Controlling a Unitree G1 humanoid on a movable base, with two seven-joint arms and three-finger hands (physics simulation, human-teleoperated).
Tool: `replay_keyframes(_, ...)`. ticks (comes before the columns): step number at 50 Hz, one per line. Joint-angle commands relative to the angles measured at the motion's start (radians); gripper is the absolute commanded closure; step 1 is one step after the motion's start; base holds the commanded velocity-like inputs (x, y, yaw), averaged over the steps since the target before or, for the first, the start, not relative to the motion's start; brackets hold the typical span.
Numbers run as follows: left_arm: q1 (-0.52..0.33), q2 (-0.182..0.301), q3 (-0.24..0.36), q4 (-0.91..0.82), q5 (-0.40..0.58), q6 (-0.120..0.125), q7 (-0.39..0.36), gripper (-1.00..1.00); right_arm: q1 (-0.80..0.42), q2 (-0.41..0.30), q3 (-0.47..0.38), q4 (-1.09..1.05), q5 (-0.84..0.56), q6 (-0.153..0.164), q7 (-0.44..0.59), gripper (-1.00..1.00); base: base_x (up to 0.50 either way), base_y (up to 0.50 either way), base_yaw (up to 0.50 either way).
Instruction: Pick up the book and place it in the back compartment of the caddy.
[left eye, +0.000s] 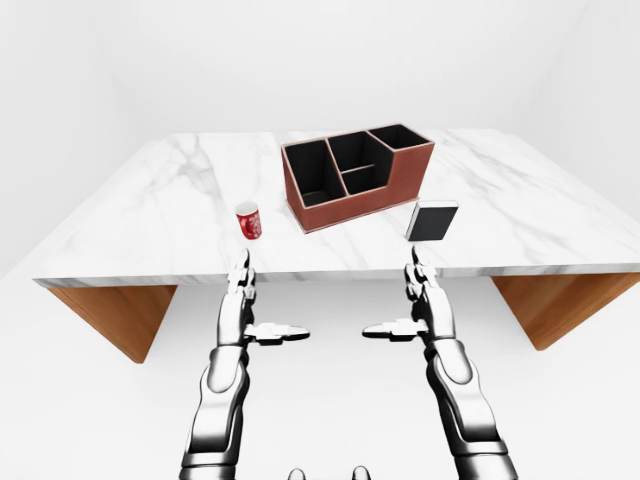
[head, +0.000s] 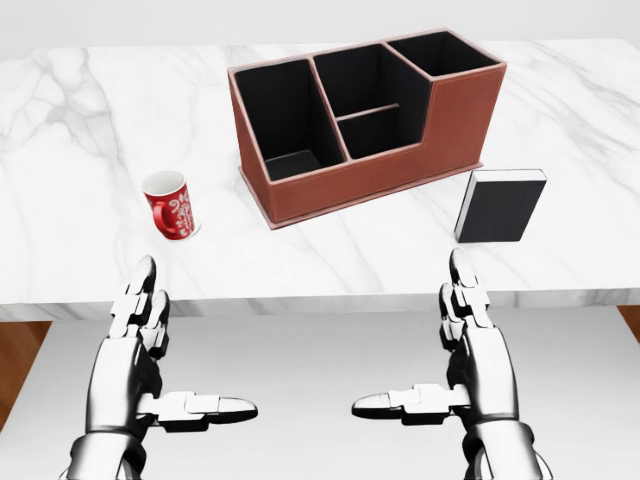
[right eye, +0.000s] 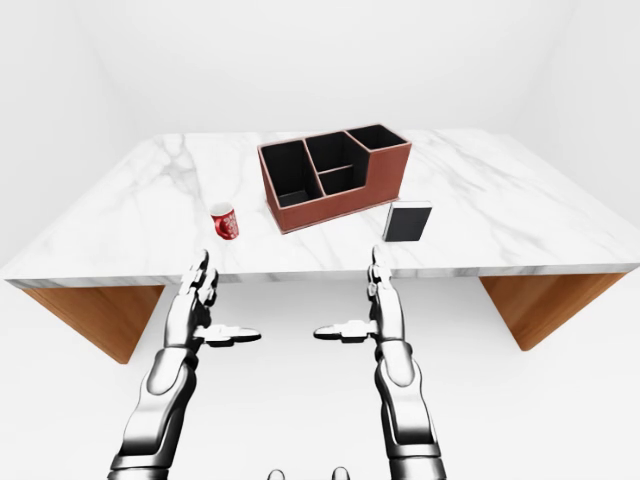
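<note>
- Black-covered book with a pale page edge (head: 499, 205): a slim rectangular volume with a plain, unmarked cover and a white strip of pages along its top. It is propped upright on the worktop, just right of the caddy's lower right corner in the head view, apart from it, near the worktop's lower edge.
- Reddish-brown leather-look caddy with black interior (head: 366, 120): open-topped, divided into several compartments and set at an angle. The compartment at its upper right has the tallest walls.
- Red mug with white pattern (head: 172, 204): upright, left of the caddy, well apart from the book.
- White marble worktop with grey veining (head: 80, 170): carries all three items; wood-brown supports show beneath in the eye views.
- Left hand, white and black, five-fingered (head: 150, 350): fingers spread open, holding nothing, below the worktop's edge.
- Right hand, same make (head: 455, 350): fingers likewise open and empty, directly below the book.
</note>
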Motion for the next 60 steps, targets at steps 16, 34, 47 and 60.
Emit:
replay_keyframes(16,0.031,0.016,0.023,-0.377,-0.010,0.081,-0.044,-0.98,0.011,-0.019,-0.041,-0.292,0.048,0.079,0.025,-1.00,0.00,0.00,0.00)
replay_keyframes(34,-0.004,0.032,0.074,-0.613,-0.022,0.081,-0.069,-0.98,-0.052,-0.052,-0.131,-0.559,0.130,0.079,0.021,-1.00,0.00,0.00,0.00)
replay_keyframes(47,-0.016,0.038,0.090,-0.658,-0.021,0.081,-0.079,-0.98,-0.065,-0.070,-0.178,-0.625,0.185,0.079,0.048,-1.00,0.19,0.00,0.00)
replay_keyframes(60,-0.009,0.036,0.080,-0.661,-0.011,0.081,-0.083,-0.98,-0.068,-0.078,-0.172,-0.602,0.138,0.079,0.042,-1.00,0.50,0.00,0.00)
